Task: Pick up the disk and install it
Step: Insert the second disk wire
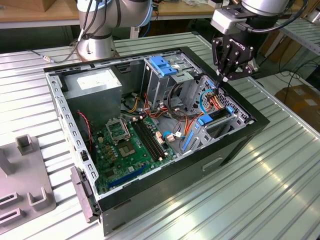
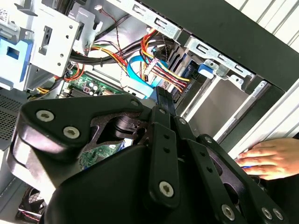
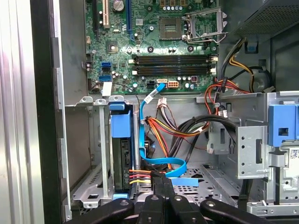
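Disk [image 3: 122, 158] stands on edge in the bay [image 3: 100, 154] at the corner of the case [image 1: 240, 145], its light-blue carrier end facing the motherboard [image 3: 154, 46] and its dark body running back towards the pincer. Red, yellow and black wires [image 3: 140, 175] reach its near end, but you cannot tell whether they are plugged in.

Your pincer [image 1: 223, 77] hangs just above that corner, over the wire bundle beside the bay. Its fingers are closed together, with nothing visible between them. It is not touching the disk.

With the disk already in its slot and the pincer empty, you look to be at the seating end of the job rather than the pick-up. That is a judgement, and you cannot tell whether the disk is fully home. Any move down from here calls for a line that clears the wires and the blue cable [image 3: 142, 135], which crosses right beside the disk.

The exterior view gives you the pincer's height above the case, which neither wrist view does. In the first wrist view you look straight along the bay and can see the disk's fit between its rails. The second wrist view adds a person's hand [image 2: 268, 158] resting outside the case wall, near the surface [image 1: 280, 190]; keep clear of it
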You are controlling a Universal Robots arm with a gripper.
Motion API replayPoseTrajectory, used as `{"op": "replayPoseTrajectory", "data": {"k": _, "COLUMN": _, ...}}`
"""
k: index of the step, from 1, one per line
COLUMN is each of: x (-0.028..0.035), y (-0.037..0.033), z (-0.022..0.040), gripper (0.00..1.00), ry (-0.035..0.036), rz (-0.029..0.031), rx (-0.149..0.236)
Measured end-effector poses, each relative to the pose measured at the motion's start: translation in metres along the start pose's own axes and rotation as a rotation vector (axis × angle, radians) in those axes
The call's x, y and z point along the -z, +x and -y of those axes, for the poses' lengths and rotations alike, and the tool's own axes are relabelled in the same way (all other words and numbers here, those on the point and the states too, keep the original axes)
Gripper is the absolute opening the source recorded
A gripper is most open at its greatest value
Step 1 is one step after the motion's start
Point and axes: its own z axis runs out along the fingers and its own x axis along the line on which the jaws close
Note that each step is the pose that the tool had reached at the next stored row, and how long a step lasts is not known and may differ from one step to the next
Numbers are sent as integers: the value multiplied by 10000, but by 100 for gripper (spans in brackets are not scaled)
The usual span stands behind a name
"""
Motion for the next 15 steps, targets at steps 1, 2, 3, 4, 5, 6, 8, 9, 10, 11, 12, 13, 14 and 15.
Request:
{"op": "replayPoseTrajectory", "data": {"k": 1, "x": 0, "y": 0, "z": 0, "gripper": 10, "ry": 0, "rz": 0, "rx": 0}}
{"op": "replayPoseTrajectory", "data": {"k": 2, "x": 0, "y": 0, "z": 0, "gripper": 10, "ry": 0, "rz": -2, "rx": 0}}
{"op": "replayPoseTrajectory", "data": {"k": 3, "x": 0, "y": 0, "z": 0, "gripper": 10, "ry": 0, "rz": -3, "rx": 0}}
{"op": "replayPoseTrajectory", "data": {"k": 4, "x": 0, "y": 0, "z": 0, "gripper": 10, "ry": 0, "rz": -3, "rx": 0}}
{"op": "replayPoseTrajectory", "data": {"k": 5, "x": 0, "y": 0, "z": 0, "gripper": 11, "ry": 0, "rz": -4, "rx": 0}}
{"op": "replayPoseTrajectory", "data": {"k": 6, "x": 0, "y": 0, "z": 0, "gripper": 17, "ry": 0, "rz": -5, "rx": 0}}
{"op": "replayPoseTrajectory", "data": {"k": 8, "x": 0, "y": 0, "z": 0, "gripper": 24, "ry": 0, "rz": -6, "rx": 1}}
{"op": "replayPoseTrajectory", "data": {"k": 9, "x": 0, "y": 0, "z": 0, "gripper": 24, "ry": 0, "rz": -7, "rx": 0}}
{"op": "replayPoseTrajectory", "data": {"k": 10, "x": 0, "y": 0, "z": 0, "gripper": 24, "ry": 0, "rz": -10, "rx": 1}}
{"op": "replayPoseTrajectory", "data": {"k": 11, "x": 0, "y": -1, "z": 0, "gripper": 24, "ry": 2, "rz": -31, "rx": 2}}
{"op": "replayPoseTrajectory", "data": {"k": 12, "x": 0, "y": -1, "z": 0, "gripper": 24, "ry": 4, "rz": -109, "rx": 6}}
{"op": "replayPoseTrajectory", "data": {"k": 13, "x": -1, "y": 0, "z": 0, "gripper": 24, "ry": 5, "rz": -147, "rx": 8}}
{"op": "replayPoseTrajectory", "data": {"k": 14, "x": -2, "y": -3, "z": 0, "gripper": 24, "ry": 8, "rz": -219, "rx": 11}}
{"op": "replayPoseTrajectory", "data": {"k": 15, "x": -2, "y": -7, "z": 0, "gripper": 24, "ry": 11, "rz": -309, "rx": 16}}
